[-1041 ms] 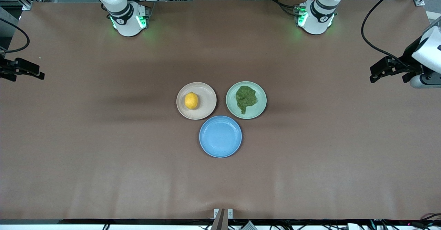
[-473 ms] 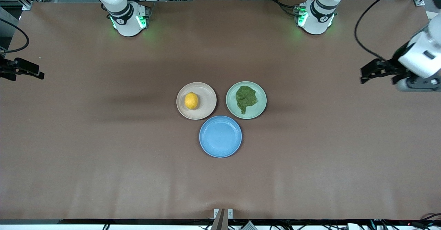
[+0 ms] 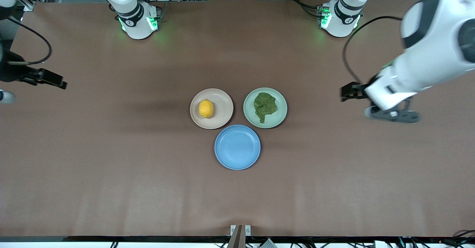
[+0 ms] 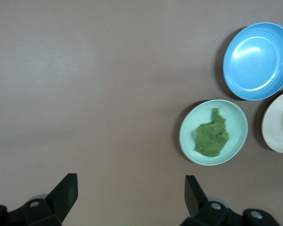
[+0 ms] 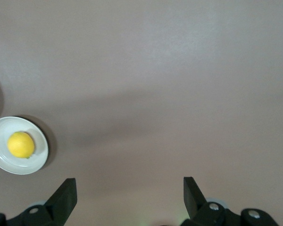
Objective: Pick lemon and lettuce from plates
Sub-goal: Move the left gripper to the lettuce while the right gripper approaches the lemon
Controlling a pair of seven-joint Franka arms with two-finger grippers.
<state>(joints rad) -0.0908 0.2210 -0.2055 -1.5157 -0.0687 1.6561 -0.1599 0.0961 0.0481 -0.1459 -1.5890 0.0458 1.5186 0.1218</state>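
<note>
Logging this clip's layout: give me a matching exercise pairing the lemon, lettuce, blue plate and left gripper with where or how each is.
1. lemon
2. lettuce
3. blue plate
4. left gripper

A. nearest the front camera, holding nothing
B. on the mint plate
C. open, over bare table toward the left arm's end
D. on the beige plate

Pairs: 1-D, 2-B, 3-A, 4-C

Lemon (image 3: 206, 108): small, yellow, oval; lying on the beige plate (image 3: 222, 120) at mid-table. Lettuce (image 3: 265, 106): one dark green crumpled leaf, lying flat on the mint plate (image 3: 280, 116), toward the left arm's end. Plates side by side, rims nearly touching.
</note>
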